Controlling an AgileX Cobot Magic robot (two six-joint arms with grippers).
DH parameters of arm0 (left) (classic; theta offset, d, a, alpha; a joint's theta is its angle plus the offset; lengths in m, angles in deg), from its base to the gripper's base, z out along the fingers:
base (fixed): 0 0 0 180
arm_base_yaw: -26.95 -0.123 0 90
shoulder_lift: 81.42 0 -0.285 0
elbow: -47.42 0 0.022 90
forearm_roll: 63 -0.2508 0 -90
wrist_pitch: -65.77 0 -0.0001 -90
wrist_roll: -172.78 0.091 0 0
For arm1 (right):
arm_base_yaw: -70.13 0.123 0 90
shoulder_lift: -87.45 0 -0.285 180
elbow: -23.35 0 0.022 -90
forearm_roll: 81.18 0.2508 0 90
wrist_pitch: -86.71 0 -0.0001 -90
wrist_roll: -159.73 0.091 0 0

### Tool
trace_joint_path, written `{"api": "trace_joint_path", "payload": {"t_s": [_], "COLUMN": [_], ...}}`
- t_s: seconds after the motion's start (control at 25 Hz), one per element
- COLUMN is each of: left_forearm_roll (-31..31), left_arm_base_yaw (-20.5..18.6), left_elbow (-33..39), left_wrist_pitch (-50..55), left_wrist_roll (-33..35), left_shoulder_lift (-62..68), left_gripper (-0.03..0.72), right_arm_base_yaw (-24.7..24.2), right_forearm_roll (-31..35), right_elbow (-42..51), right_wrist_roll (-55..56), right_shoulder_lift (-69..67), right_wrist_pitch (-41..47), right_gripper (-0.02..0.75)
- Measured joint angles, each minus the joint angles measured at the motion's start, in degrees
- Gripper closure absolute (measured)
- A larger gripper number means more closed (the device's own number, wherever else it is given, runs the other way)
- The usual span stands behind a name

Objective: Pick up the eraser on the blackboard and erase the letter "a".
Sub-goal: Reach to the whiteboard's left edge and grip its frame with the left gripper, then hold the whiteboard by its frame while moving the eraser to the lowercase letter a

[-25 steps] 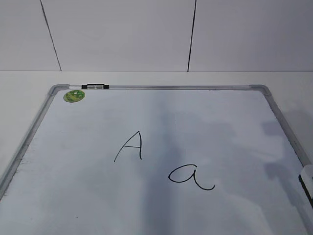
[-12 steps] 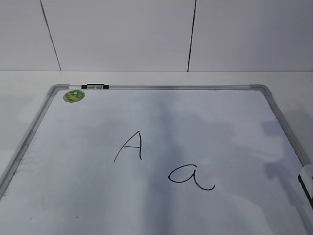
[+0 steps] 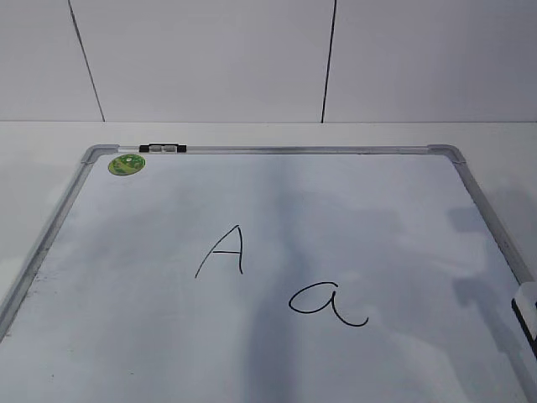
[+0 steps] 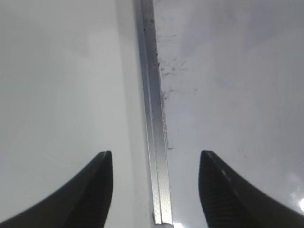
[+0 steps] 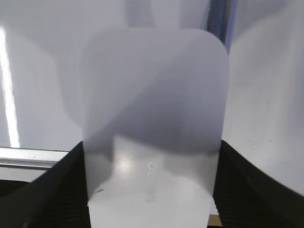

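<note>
The right tool (image 5: pixel 152 190) is closed around the eraser (image 5: pixel 154 118); the left tool (image 4: pixel 156 190) is wide, empty. Next: reach the letter "a" (image 3: pixel 327 304) at lower centre.

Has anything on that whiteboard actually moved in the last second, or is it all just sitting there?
Nothing on it has visibly moved. The eraser lies at the same spot by the blackboard's right edge, and the letter "a" and the capital "A" are unerased. Only the faint shadows on the surface have shifted slightly.

The white table (image 3: pixel 33 138) carries the blackboard (image 3: pixel 285 150).
</note>
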Motion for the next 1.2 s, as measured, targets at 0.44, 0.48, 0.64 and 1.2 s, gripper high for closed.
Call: {"api": "trace_joint_path", "payload": {"t_s": [0.44, 0.48, 0.64, 1.2], "left_forearm_roll": [2.2, 2.2, 2.2, 1.7], "left_arm_base_yaw": [0.0, 0.0, 0.0, 0.0], "left_elbow": [-11.2, -12.1, -14.5, -18.6], "left_wrist_pitch": [0.0, 0.0, 0.2, -0.3], "left_wrist_roll": [3.8, 3.9, 3.9, 3.9], "left_shoulder_lift": [15.0, 16.2, 20.4, 29.6], "left_gripper": [0.254, 0.254, 0.254, 0.293], "right_arm_base_yaw": [0.0, 0.0, 0.0, 0.0], "right_forearm_roll": [0.0, 0.0, 0.0, 0.0], "right_elbow": [0.0, 0.0, 0.0, -0.1], "right_wrist_roll": [0.0, 0.0, -0.1, -0.1], "right_shoulder_lift": [0.0, 0.0, 0.0, 0.0], "right_wrist_pitch": [-1.2, -1.2, -1.3, -1.3], "right_gripper": [0.173, 0.173, 0.173, 0.173]}}
